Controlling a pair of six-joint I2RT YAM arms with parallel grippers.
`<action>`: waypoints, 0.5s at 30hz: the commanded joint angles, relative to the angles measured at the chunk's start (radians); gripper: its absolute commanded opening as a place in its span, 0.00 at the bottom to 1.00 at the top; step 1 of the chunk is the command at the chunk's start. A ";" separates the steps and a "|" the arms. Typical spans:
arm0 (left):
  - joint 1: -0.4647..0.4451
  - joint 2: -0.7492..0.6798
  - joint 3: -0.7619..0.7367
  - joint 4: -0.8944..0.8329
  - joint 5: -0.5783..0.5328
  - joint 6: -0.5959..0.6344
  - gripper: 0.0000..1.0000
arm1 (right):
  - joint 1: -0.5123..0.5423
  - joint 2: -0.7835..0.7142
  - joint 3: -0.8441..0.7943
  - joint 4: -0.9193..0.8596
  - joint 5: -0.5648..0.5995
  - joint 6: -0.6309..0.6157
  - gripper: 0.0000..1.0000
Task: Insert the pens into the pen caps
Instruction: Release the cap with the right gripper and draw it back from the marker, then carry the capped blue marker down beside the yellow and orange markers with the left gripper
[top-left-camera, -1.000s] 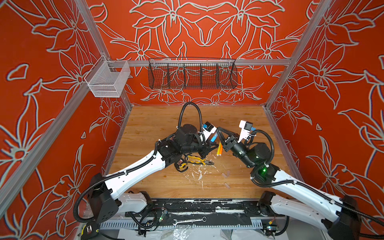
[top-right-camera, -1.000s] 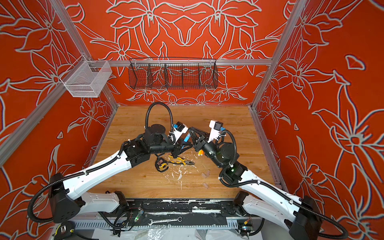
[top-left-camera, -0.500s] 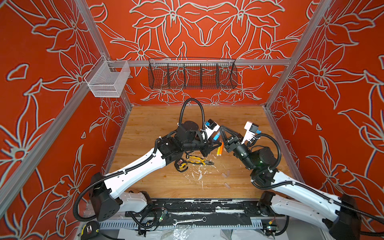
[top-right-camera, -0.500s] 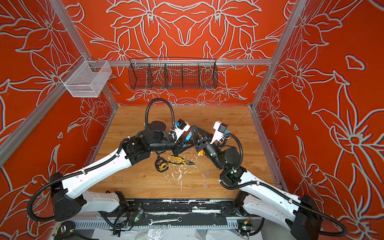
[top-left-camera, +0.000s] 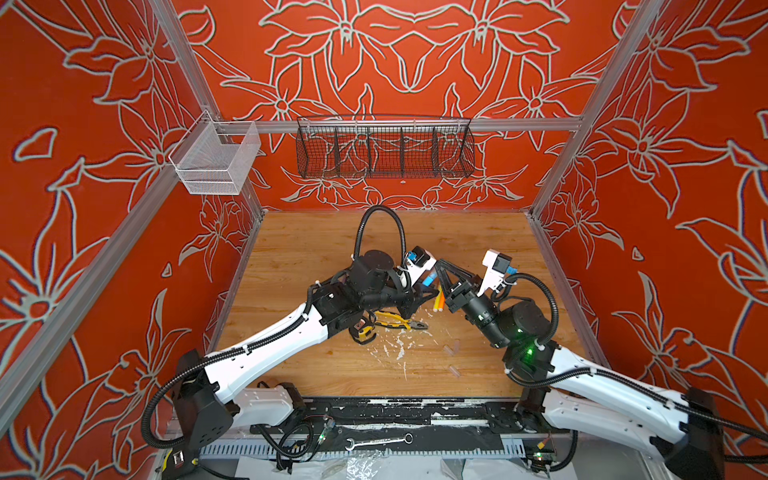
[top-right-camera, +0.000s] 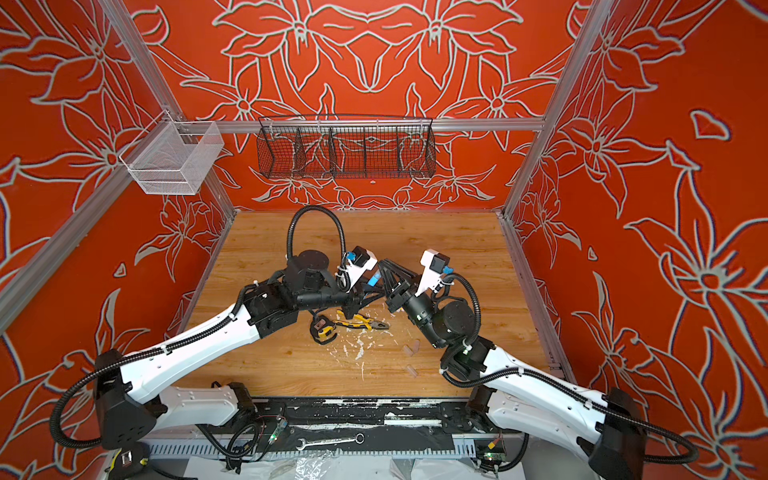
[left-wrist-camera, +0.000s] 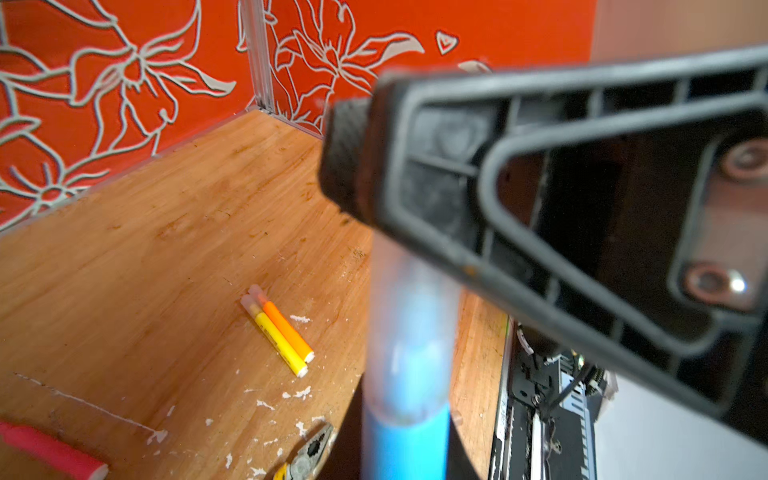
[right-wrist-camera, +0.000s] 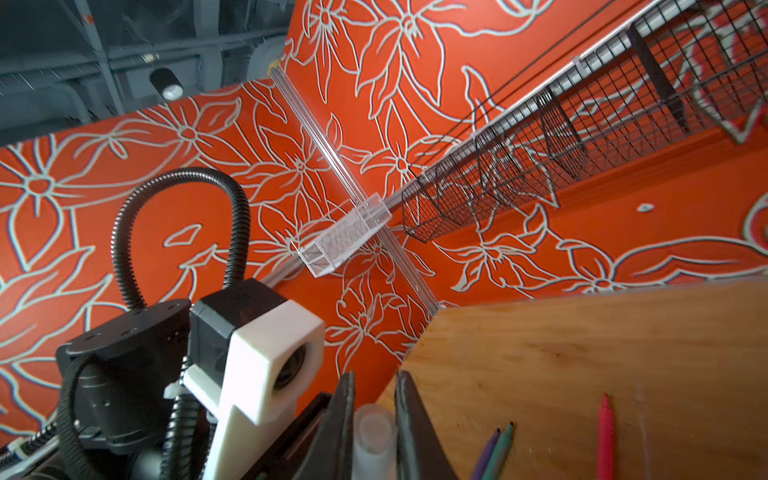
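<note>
Wood counter (top-left-camera: 311, 249), orange floral walls (top-left-camera: 395, 62), pliers (top-left-camera: 404, 323) at six o'clock below left hand (top-left-camera: 420, 291) grasping blue pen (left-wrist-camera: 405, 449); right hand (right-wrist-camera: 374, 386) clenches cap (right-wrist-camera: 374, 432).

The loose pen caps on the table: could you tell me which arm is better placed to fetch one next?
Probably the right: the loose caps lie beside its arm, whereas the left gripper is shut on the blue pen.

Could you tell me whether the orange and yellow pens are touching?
Touching: the left wrist view shows the orange pen and yellow pen lying side by side, no gap.
</note>
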 joint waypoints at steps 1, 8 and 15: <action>0.107 -0.065 -0.039 0.298 -0.398 -0.184 0.00 | 0.079 -0.136 -0.055 -0.264 -0.081 -0.087 0.22; 0.110 -0.054 -0.206 0.292 -0.414 -0.240 0.00 | 0.077 -0.315 -0.017 -0.478 0.213 -0.240 0.60; 0.122 0.141 -0.173 0.270 -0.454 -0.364 0.00 | 0.060 -0.320 -0.025 -0.511 0.580 -0.475 0.77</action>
